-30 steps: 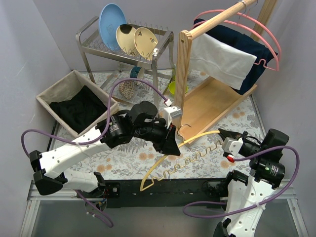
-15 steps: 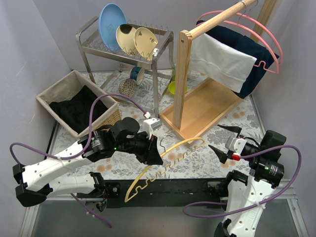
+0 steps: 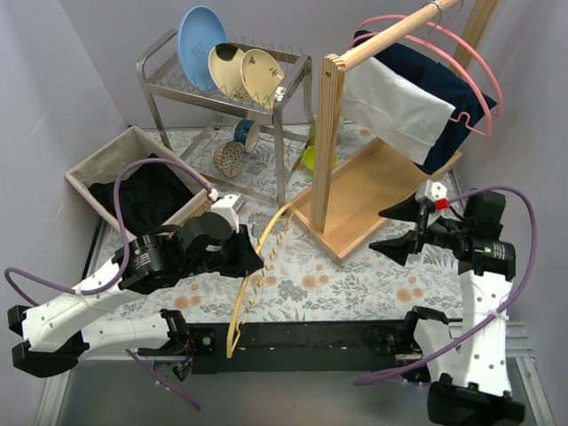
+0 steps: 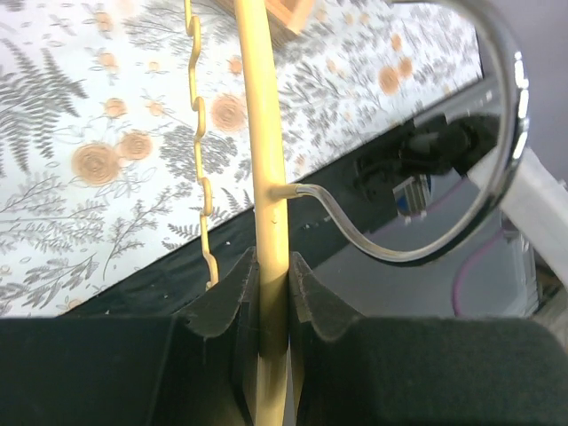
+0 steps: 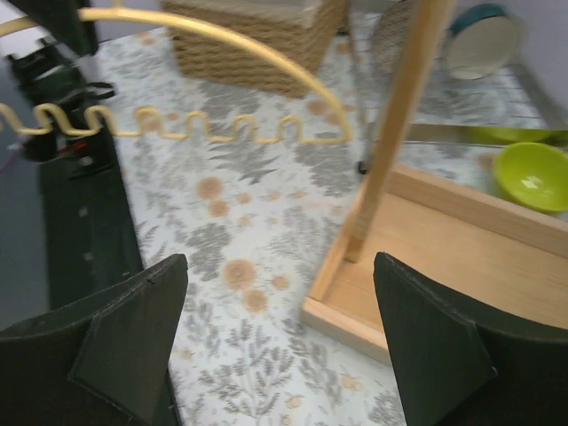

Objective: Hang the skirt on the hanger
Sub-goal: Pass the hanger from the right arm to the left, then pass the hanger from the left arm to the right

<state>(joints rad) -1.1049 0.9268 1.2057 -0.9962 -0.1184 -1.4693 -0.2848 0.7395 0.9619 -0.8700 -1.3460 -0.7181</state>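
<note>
Two fingers of my left gripper (image 4: 271, 266) are pinched narrow on the yellow hanger (image 4: 264, 151), gripping its straight bar just below the spot where the metal hook (image 4: 510, 106) comes out. From above, the left gripper (image 3: 253, 257) sits high over the flowered table (image 3: 355, 284), and the hanger runs from near the foot of the wooden rack (image 3: 373, 191) down towards the black strip at the near edge. Its wavy bar lies alongside the smooth one.

My right gripper (image 3: 377, 231) is spread wide and holds nothing. It hangs above the table near the rack's tray, with its fingertips pointing left towards the hanger. Between its dark fingers (image 5: 133, 337) I see the rack's upright post and the hanger's curve beyond.

The skirt (image 3: 142, 200) lies as a black heap inside the basket (image 3: 93, 160) at the left, well apart from both grippers.
</note>
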